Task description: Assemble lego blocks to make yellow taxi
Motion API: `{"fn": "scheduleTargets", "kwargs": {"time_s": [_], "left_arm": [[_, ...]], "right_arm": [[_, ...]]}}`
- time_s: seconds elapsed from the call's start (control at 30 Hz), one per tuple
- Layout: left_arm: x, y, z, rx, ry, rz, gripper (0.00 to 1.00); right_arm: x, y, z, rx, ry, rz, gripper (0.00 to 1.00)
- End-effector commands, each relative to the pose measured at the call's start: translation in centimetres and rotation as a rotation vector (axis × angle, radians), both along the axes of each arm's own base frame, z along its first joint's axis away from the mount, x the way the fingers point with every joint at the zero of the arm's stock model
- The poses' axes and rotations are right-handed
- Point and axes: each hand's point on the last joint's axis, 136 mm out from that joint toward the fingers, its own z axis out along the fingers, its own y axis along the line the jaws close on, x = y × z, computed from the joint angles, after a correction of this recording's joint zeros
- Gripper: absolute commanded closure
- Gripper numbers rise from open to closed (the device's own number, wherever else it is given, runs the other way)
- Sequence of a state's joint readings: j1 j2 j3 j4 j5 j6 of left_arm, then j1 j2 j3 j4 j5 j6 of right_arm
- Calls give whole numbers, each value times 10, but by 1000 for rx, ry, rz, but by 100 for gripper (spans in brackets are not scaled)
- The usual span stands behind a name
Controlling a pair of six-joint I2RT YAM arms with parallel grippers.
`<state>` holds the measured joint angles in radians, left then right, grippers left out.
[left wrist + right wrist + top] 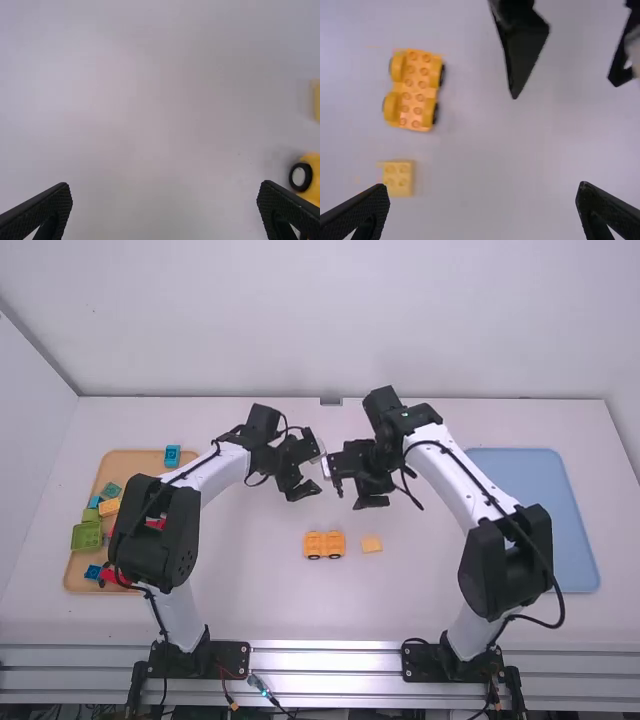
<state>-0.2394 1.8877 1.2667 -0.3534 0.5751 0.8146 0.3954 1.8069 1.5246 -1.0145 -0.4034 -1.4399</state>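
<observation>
Both the left gripper (165, 186) and the right gripper (484, 185) gape empty, and we judge the taxi part-built: the yellow wheeled base (324, 544) sits near centre, its studs bare, the small yellow block (371, 544) just to its right unmounted.

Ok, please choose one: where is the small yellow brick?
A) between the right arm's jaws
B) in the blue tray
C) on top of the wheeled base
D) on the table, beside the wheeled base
D: the brick lies on the table, to the right of the wheeled base in the high view, with a gap between them.
</observation>
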Motion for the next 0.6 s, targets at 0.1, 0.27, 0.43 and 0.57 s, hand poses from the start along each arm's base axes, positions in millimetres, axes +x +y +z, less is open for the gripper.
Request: {"fn": "scheduleTargets", "kwargs": {"time_s": [0.1,0.27,0.43,0.57], "left_arm": [[-44,-18,15,-113,-42,-313,1],[-65,-19,15,-145,12,-371,1],[-96,-22,12,-207,-37,-544,1],[-121,-25,2,-342,-75,-598,1]], "right_arm": [[-19,-14,-8,211,126,21,1],[-20,-24,-17,454,176,-58,1],[-23,-29,-35,571,163,-89,1],[-31,-33,-55,647,130,-101,1]]}}
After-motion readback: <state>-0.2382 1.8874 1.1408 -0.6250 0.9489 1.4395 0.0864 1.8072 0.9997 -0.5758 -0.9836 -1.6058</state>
